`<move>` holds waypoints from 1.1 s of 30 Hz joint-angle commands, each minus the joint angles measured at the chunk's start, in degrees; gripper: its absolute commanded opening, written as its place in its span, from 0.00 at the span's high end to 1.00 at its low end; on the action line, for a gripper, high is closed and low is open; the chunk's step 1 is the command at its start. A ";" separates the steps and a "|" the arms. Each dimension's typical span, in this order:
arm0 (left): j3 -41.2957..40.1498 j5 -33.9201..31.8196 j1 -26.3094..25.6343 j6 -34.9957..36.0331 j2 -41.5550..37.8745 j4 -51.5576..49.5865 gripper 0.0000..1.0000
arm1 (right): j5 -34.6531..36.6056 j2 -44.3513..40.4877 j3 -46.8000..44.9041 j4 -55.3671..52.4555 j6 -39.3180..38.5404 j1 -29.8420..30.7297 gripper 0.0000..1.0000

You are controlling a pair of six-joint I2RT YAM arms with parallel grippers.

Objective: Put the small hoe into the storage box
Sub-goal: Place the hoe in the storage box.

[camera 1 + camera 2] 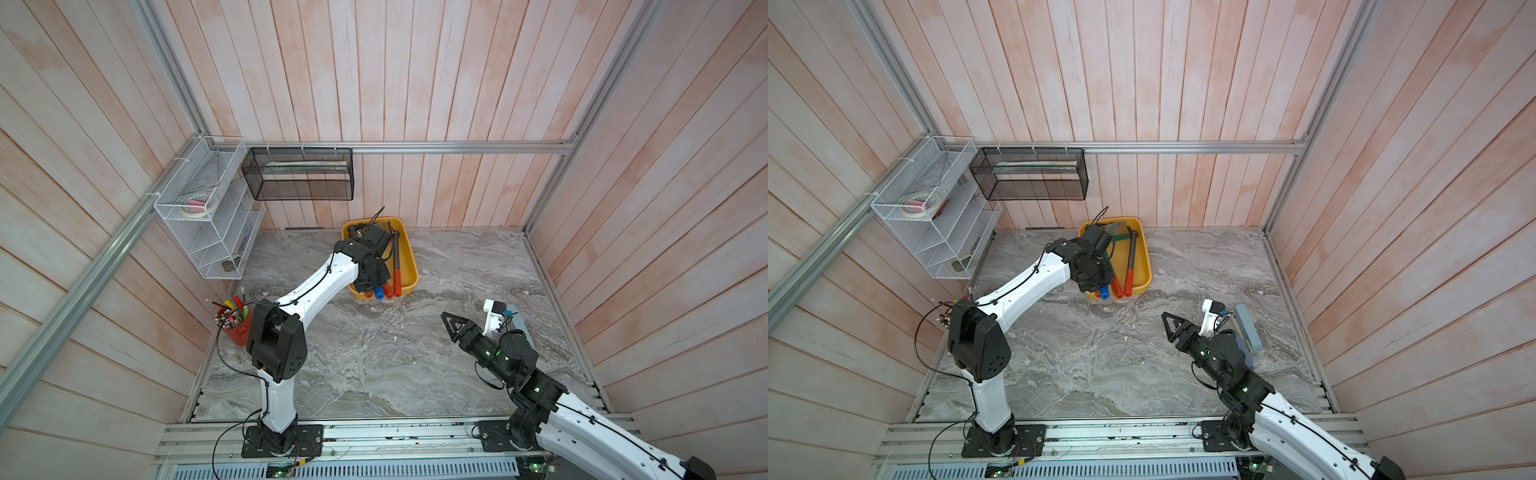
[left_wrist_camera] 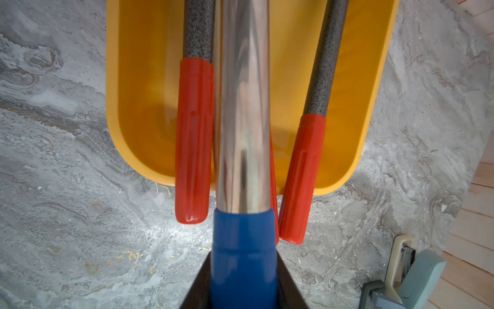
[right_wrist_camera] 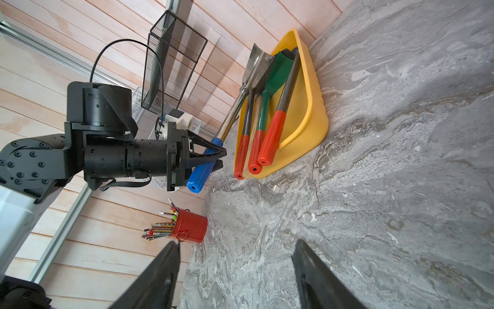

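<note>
Small hoe, blue handle clenched in left gripper, blade over storage box; right gripper jaws parted.

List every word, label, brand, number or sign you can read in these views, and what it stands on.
None can be read. The storage box, the small hoe in the left gripper, the red-handled tools and the red pencil cup show no print. The flat item in the black mesh basket and the tape roll in the white wire rack may bear marks, but are too small to tell.
</note>
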 commanded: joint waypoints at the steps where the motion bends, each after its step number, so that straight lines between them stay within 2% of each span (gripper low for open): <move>1: 3.59 -1.01 0.21 -0.16 1.29 2.87 1.00 | 1.11 -1.06 -0.44 -1.99 -0.15 -0.38 0.30; 33: 7.06 2.42 0.78 -3.82 9.40 7.09 1.00 | 1.99 -2.99 -0.17 -5.22 -0.33 -1.04 0.30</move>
